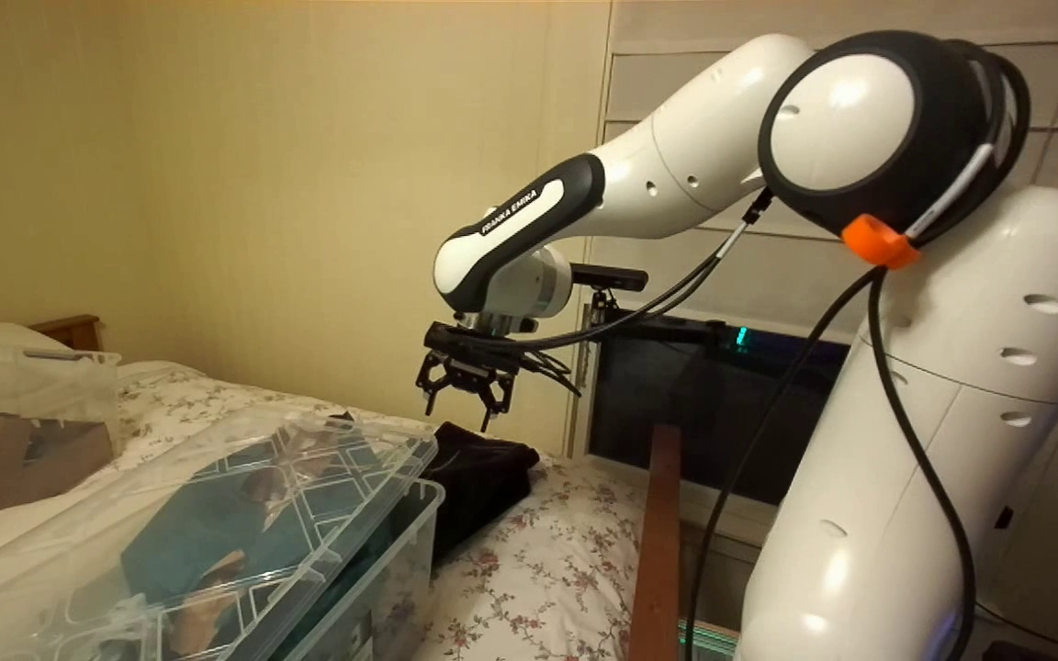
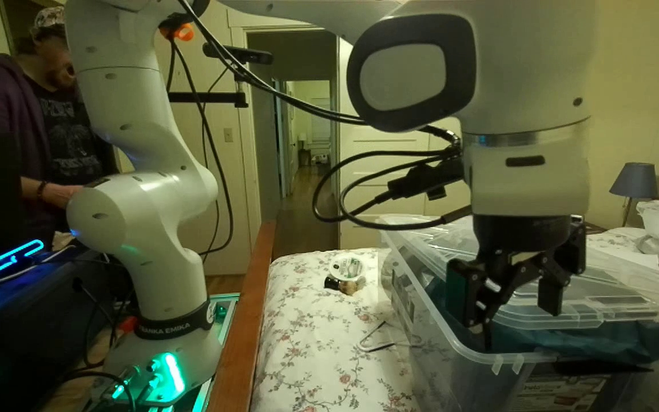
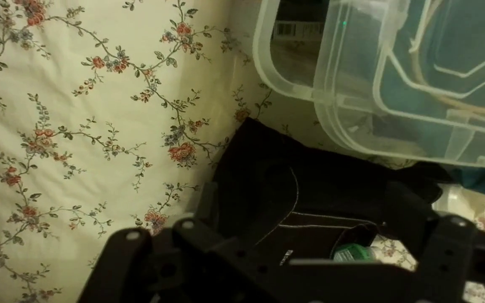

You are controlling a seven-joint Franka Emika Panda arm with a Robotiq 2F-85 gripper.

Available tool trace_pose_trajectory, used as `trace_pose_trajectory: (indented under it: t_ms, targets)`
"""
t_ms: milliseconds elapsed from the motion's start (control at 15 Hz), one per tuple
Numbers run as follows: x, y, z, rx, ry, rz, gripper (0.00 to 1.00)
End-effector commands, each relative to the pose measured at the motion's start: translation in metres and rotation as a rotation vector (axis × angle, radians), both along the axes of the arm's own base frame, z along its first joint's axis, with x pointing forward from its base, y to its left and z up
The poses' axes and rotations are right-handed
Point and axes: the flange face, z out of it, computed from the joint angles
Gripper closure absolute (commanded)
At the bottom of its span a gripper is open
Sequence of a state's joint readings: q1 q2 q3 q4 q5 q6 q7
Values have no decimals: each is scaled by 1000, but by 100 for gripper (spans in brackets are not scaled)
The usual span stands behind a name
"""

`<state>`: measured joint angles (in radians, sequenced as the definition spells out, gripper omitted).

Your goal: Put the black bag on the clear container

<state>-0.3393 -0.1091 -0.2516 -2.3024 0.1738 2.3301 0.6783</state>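
Black bag (image 3: 326, 181), lower centre of wrist view, looks soft, probably light, best pinched near its middle; gripper (image 1: 457, 417) spread, holding nothing.

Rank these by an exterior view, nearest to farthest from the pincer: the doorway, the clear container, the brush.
1. Clear container: just behind the pincer, at picture right.
2. Brush: on the bed, to the picture's left of the container.
3. Doorway: in the background, beyond the bed.
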Motion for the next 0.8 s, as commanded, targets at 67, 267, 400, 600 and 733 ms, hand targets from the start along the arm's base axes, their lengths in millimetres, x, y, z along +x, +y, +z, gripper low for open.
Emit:
trace_pose_trajectory:
  t_ms: [67,267,400,600,733]
  targets:
    - [29,-49,-26,40,-24,-181,0]
    - [43,-73,-50,50,-19,-247,0]
    - [54,-88,-68,59,-7,-289,0]
    - [69,-104,-94,60,22,-334,0]
    - [75,-114,-111,60,43,-357,0]
